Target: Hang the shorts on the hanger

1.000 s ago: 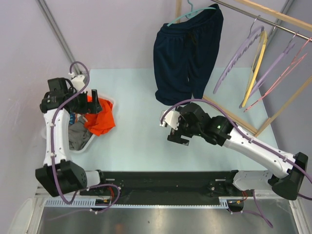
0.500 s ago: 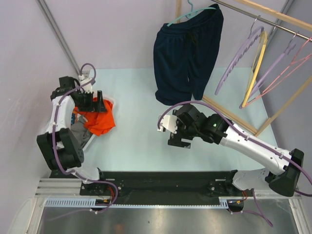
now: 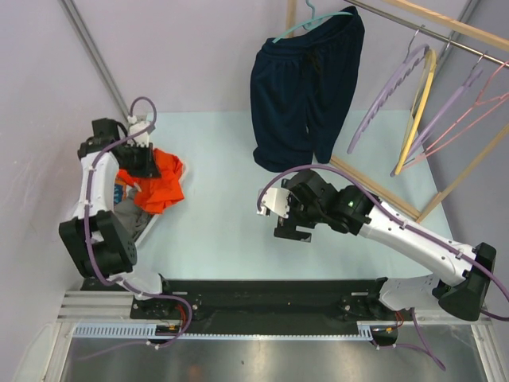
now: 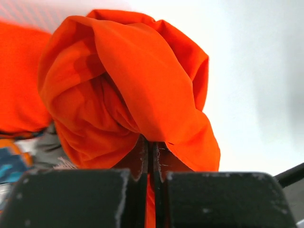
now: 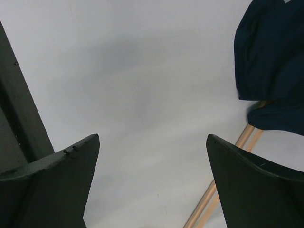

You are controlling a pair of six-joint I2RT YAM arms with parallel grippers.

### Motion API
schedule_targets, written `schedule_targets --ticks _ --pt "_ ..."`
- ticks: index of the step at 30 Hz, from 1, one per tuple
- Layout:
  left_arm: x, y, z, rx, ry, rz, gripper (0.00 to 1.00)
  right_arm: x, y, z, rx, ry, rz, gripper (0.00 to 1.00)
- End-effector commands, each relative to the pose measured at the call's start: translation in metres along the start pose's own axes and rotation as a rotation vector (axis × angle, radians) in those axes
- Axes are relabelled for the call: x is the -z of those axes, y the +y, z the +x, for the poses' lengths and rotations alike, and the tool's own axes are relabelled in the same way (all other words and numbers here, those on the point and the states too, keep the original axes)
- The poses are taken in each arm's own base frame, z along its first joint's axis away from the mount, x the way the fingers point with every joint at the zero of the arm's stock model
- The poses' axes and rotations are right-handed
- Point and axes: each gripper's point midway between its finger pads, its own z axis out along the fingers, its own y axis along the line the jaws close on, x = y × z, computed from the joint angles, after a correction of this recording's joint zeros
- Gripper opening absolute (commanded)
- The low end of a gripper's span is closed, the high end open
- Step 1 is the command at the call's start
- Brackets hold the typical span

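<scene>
The bright orange shorts (image 3: 161,188) lie bunched over the rim of a white basket at the table's left, and they fill the left wrist view (image 4: 128,80). My left gripper (image 3: 148,161) is shut on a fold of them; the fabric is pinched between the fingers (image 4: 152,148). The pale lavender hanger (image 3: 386,95) hangs from the metal rail at the back right, far from both grippers. My right gripper (image 3: 289,226) hovers over the middle of the table, open with nothing between its fingers (image 5: 152,138).
Dark navy shorts (image 3: 306,87) hang on a teal hanger at the back (image 5: 270,57). Yellow (image 3: 418,111) and pink (image 3: 469,119) hangers share the metal rail (image 3: 445,24). The rack's wooden base bar (image 3: 374,189) lies on the table. The white basket (image 3: 137,229) holds other clothes.
My left gripper has gone from open to shut on the orange shorts, and the cloth has gathered up towards it. The right arm has barely moved.
</scene>
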Motion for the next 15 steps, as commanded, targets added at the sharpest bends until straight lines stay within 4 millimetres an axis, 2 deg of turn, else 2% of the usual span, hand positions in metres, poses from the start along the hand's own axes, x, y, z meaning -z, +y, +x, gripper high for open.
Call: schedule_targets --ticks 1,3,4,5,6,7,8,9,10,12,13,15 --pt "0.077 -0.061 -0.068 -0.173 -0.223 0.037 0.00 0.019 -0.016 -0.028 -0.028 -0.100 0.053 1.00" --pt "0.097 -0.089 -0.084 -0.229 -0.264 0.062 0.00 0.023 -0.021 -0.034 -0.051 -0.126 0.074 1.00" --pt "0.102 -0.118 -0.088 -0.288 -0.275 0.108 0.00 0.027 -0.024 -0.038 -0.060 -0.144 0.088 1.00" --pt "0.111 -0.136 -0.095 -0.324 -0.297 0.126 0.00 0.029 -0.027 -0.041 -0.078 -0.160 0.104 1.00" --pt "0.113 -0.150 -0.094 -0.349 -0.294 0.151 0.00 0.032 -0.029 -0.042 -0.086 -0.170 0.111 1.00" --pt "0.113 -0.183 -0.092 -0.413 -0.291 0.218 0.00 0.034 -0.030 -0.045 -0.093 -0.181 0.116 1.00" --pt "0.115 -0.196 -0.094 -0.430 -0.300 0.235 0.00 0.035 -0.032 -0.045 -0.115 -0.189 0.121 1.00" --pt "0.114 -0.207 -0.093 -0.445 -0.298 0.252 0.00 0.039 -0.032 -0.046 -0.122 -0.202 0.119 1.00" --pt "0.109 -0.227 -0.088 -0.481 -0.285 0.292 0.00 0.039 -0.032 -0.043 -0.134 -0.198 0.114 1.00" --pt "0.095 -0.238 -0.082 -0.503 -0.253 0.291 0.00 0.043 -0.031 -0.040 -0.148 -0.205 0.101 1.00" --pt "0.088 -0.255 -0.073 -0.547 -0.229 0.321 0.00 0.044 -0.030 -0.035 -0.150 -0.192 0.093 1.00" --pt "0.064 -0.261 -0.055 -0.576 -0.174 0.322 0.00 0.044 -0.026 -0.030 -0.123 -0.181 0.062 1.00"
